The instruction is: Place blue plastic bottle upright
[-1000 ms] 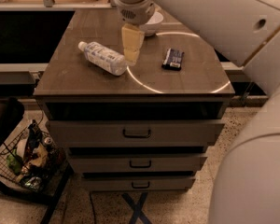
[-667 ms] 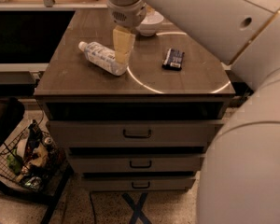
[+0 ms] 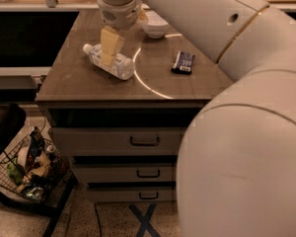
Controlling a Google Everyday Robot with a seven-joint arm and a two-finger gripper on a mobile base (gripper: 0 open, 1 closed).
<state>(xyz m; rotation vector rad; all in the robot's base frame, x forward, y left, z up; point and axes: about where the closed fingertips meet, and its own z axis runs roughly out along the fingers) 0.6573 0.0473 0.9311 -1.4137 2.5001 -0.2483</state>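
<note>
The blue plastic bottle is a small clear bottle with a white cap and a pale label. It lies on its side on the left half of the brown cabinet top, with the cap pointing back left. My gripper hangs from the white arm directly over the middle of the bottle. Its tan tips are well above the bottle's body and hide part of the label.
A dark flat packet lies to the right of the bottle. A white bowl stands at the back of the top. Drawers are below the top. A wire basket of clutter sits on the floor at the left. My arm fills the right side.
My gripper has moved left from beside the bottle's base end to over the bottle's middle. The bottle, packet and bowl have not moved.
</note>
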